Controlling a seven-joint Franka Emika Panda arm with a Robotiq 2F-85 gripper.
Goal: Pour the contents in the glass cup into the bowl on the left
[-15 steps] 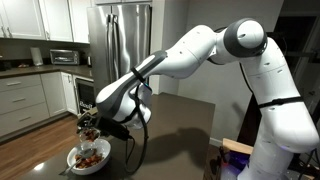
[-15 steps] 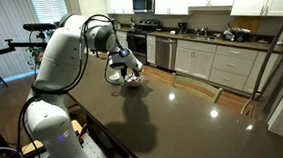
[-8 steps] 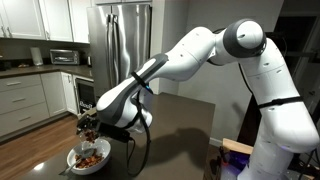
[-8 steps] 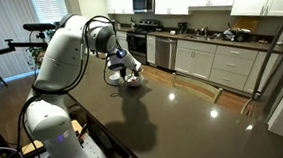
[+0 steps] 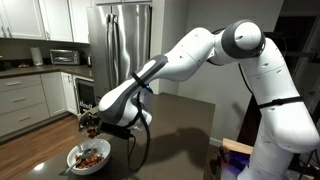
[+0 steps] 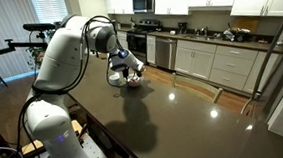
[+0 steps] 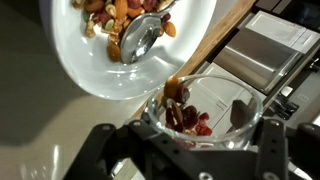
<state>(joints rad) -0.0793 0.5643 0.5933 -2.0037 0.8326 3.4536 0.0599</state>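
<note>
In the wrist view my gripper (image 7: 203, 135) is shut on the clear glass cup (image 7: 212, 98), which is tipped toward the white bowl (image 7: 190, 30). Reddish-brown bits (image 7: 185, 115) sit at the cup's rim and inside it. The bowl holds more bits (image 7: 118, 18) and a metal spoon (image 7: 140, 38). In an exterior view the gripper (image 5: 92, 126) holds the cup just above the bowl (image 5: 88, 158) at the table's near corner. In an exterior view the gripper (image 6: 126, 75) hangs over the bowl (image 6: 132, 82) at the far end of the table.
The dark table (image 6: 174, 117) stretches away from the bowl. A steel fridge (image 5: 125, 45) and kitchen cabinets (image 5: 25, 100) stand behind. A cabinet row with counter (image 6: 220, 58) runs along the far wall. The wooden floor shows beside the bowl.
The gripper with the tilted cup has shifted very slightly over the bowl. The rest of the scene looks the same.
</note>
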